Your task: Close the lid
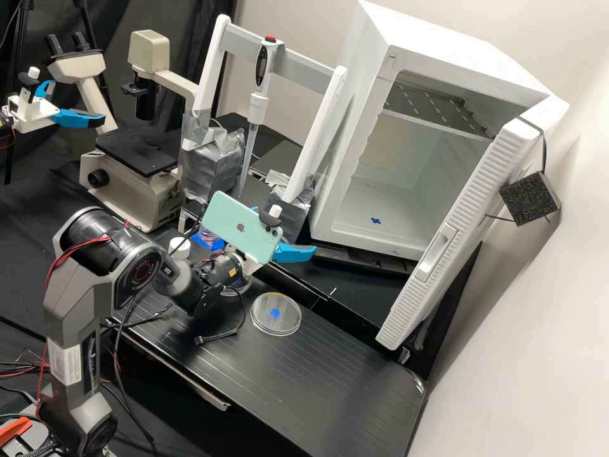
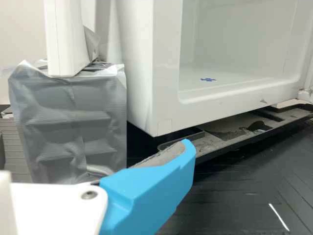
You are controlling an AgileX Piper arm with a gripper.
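Note:
In the high view, my gripper (image 1: pixel 295 252) is left of the white cabinet (image 1: pixel 406 52), above the bench. Its fingers are apart, one partly behind the mounted phone. The cabinet's ribbed door (image 1: pixel 438 266) stands wide open on the right, beyond my gripper's reach of contact. A round clear dish (image 1: pixel 275 313) with a blue mark lies on the bench below the gripper; I cannot tell how its lid sits. In the wrist view, the gripper (image 2: pixel 183 149) presents one blue finger with a bare grey pad, near the cabinet's lower front corner (image 2: pixel 164 120).
A pipette (image 1: pixel 257 101) hangs on a white frame, its feet wrapped in silver tape (image 1: pixel 212 158). Behind the arm stand a white-capped bottle (image 1: pixel 179 247) and a microscope (image 1: pixel 136 152). A black block (image 1: pixel 530 198) hangs by the door. Another arm's gripper (image 1: pixel 76 118) is at far left.

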